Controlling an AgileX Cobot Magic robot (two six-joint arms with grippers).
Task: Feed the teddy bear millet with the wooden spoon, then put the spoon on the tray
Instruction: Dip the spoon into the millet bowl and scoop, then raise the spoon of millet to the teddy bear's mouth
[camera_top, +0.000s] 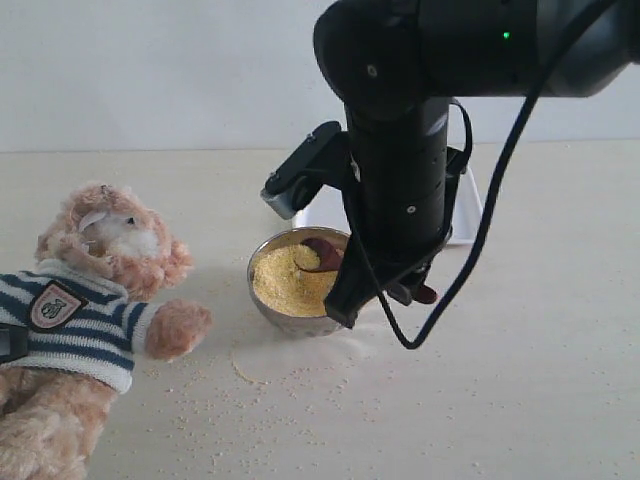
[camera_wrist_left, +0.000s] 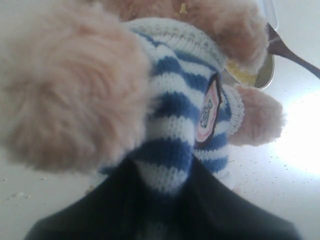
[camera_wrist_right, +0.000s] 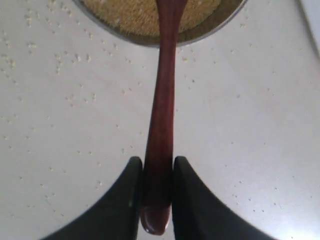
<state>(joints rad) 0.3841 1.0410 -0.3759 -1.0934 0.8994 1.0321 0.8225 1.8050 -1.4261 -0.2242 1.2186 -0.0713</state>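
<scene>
Exterior view, left to right. Bear (camera_top: 85, 300) lies at lower left, head toward the upper left. Left gripper (camera_wrist_left: 161, 169) is closed on the bear, and we see its striped shirt (camera_wrist_left: 175, 125) pinched between the dark jaws. Centre: bowl (camera_top: 262, 300) heaped with millet (camera_top: 283, 282), with loose grains scattered on the table (camera_top: 520, 400) in front. Spoon (camera_top: 322, 253) has its tip in the millet. Right gripper (camera_wrist_right: 156, 167) is clamped on the handle end. Tray (camera_top: 466, 215) sits behind the bowl, mostly hidden by the right arm (camera_top: 400, 180).
</scene>
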